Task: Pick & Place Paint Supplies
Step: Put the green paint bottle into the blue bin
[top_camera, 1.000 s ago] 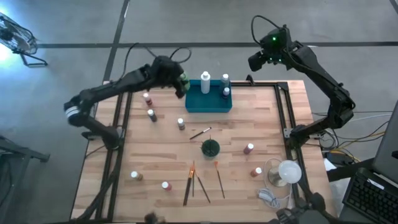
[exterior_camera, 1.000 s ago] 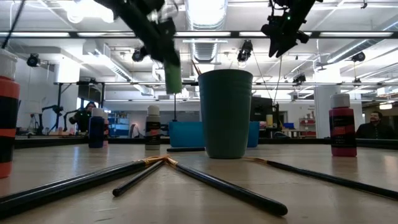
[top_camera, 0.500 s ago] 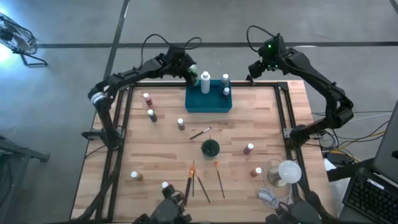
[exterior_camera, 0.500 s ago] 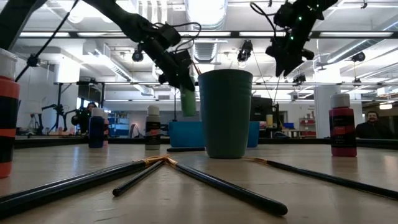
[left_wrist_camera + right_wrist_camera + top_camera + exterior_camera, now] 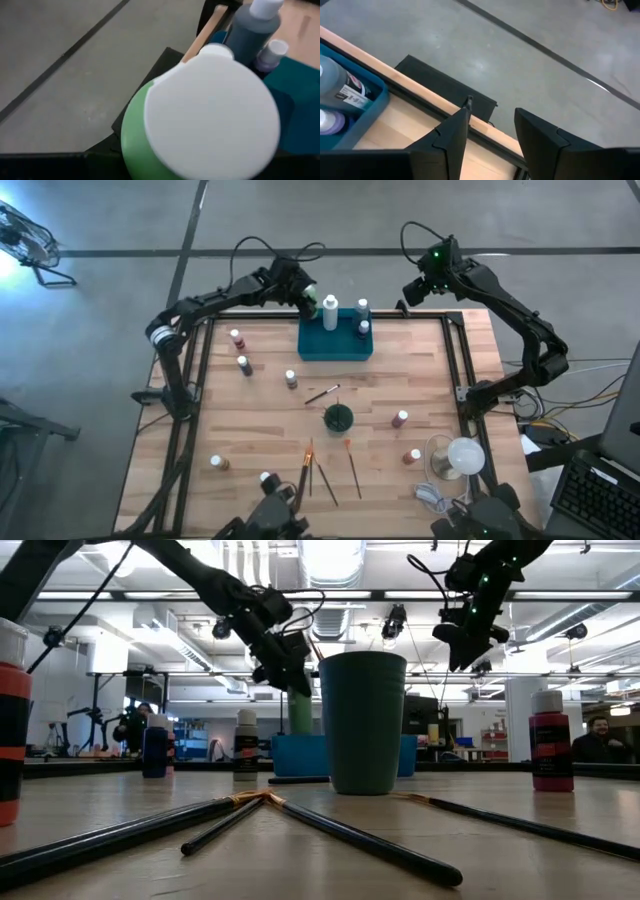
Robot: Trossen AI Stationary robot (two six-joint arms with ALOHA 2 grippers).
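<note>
Left gripper point(image 5: 305, 293) is pinching the green bottle point(image 5: 311, 300) at the teal tray's point(image 5: 335, 346) upper-left corner, beside the white bottle point(image 5: 330, 313). Risk: bottle is catching the rim or knocking its neighbour, then tipping. Right gripper point(image 5: 412, 288) is hovering upper right, fingers spread, empty.

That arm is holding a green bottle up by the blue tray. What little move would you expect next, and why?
Probably a short lowering. The left claw holds the green bottle above the far-left corner of the teal tray, beside the tall white bottle. Setting it down before opening seems the likely next step.
</note>
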